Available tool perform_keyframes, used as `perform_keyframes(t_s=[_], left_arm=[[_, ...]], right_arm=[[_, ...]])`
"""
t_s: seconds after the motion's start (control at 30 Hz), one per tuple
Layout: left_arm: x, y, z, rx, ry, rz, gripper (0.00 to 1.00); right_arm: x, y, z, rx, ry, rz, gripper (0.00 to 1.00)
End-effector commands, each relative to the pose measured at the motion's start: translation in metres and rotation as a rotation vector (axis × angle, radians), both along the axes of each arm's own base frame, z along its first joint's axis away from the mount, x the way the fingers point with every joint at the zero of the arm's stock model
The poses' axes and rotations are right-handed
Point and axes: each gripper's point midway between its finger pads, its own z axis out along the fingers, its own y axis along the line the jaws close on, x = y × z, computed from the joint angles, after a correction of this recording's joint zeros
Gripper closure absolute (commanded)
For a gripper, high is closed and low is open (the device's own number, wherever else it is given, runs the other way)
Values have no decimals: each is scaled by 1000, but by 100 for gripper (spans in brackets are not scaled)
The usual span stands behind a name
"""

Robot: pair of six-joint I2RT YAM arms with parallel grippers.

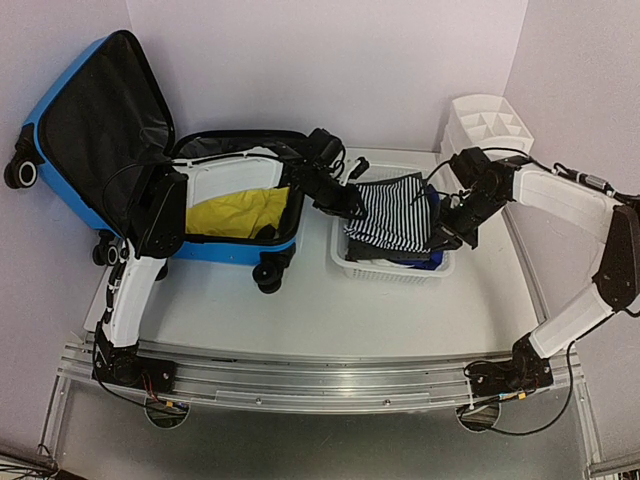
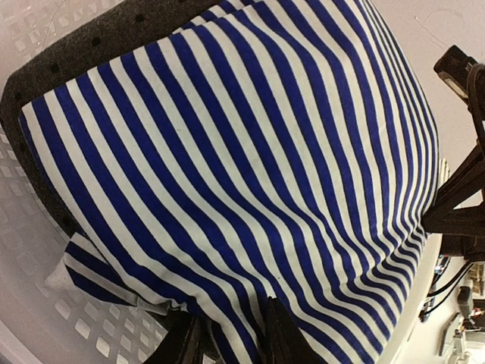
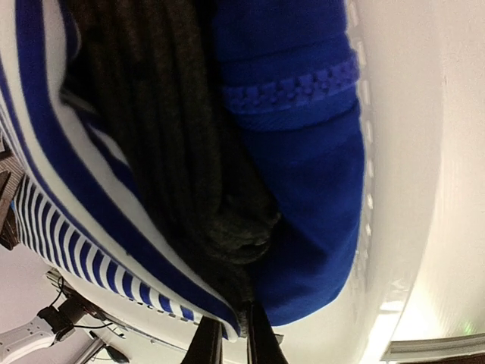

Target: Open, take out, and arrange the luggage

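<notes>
Luggage, place: the luggage [image 1: 225,250] sits at 10 o'clock on the table. It is open, with the lid [image 1: 100,120] raised against the wall and the base lying flat.
Luggage, contents: you have a yellow garment [image 1: 240,212] left in the base.
Luggage, handling: the shell looks stiff and bulky, and probably too smooth for a fingertip pinch. It stands on wheels [image 1: 270,275], so expect it to roll if you nudge it. The base rim is the likeliest place to hold it.
Cloth, handling: it is soft and light and will drape and drag. Pinch a hem or a fold, not the flat middle.
Basket: the white basket [image 1: 390,268] stands at 3 o'clock from the suitcase and holds the striped cloth [image 1: 392,212].
Left pincer: the left pincer [image 2: 231,334] is at the basket's 9 o'clock edge. Its fingers stand either side of a striped fold, and you cannot tell whether they are squeezing or letting go.
Right pincer: the right pincer [image 3: 229,337] is at the basket's 3 o'clock side, clenched on the striped hem.
Hidden: a dark grey garment [image 3: 174,136] and a blue zipped garment [image 3: 303,152] lie under the stripes, and how they are folded is unclear. The left arm covers part of the base, and the suitcase handle is not visible.
</notes>
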Motion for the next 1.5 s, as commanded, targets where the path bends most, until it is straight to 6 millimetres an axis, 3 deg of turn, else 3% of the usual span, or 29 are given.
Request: perform_keyframes(t_s=[0.0,0.13,0.27,0.43,0.57,0.67,0.73,0.8,0.9,1.07,1.2,1.37,1.47], left_arm=[[21,33,-16,168,-75,47,61],[23,20,17,108,-119,9,47],[24,16,54,78,-182,-23,44],[32,26,90,114,-315,-40,41],[44,26,117,113,-435,-29,46],[17,0,124,35,-451,-144,57],[0,-16,108,-17,-387,-193,60],[0,-24,83,-18,-345,-176,61],[-8,-35,41,39,-328,-205,59],[-16,-45,-8,83,-309,-242,58],[-30,-30,-57,155,-224,-269,60],[-47,-4,-95,245,-175,-309,61],[-47,0,-96,261,-186,-314,61]], right_arm=[[-5,-11,10,-38,33,30,87],[4,-7,34,-29,9,68,78],[24,-3,73,-27,-85,97,77],[64,6,111,-31,-220,114,79],[101,20,112,-23,-272,125,87],[127,32,99,-2,-298,135,97],[143,37,85,38,-298,121,100],[155,33,68,59,-295,91,100],[165,8,34,21,-281,29,100],[155,-22,-39,57,-235,-87,100],[150,-21,-78,79,-199,-75,100],[157,-19,-85,81,-220,-60,100],[163,-23,-81,79,-238,-61,100]])
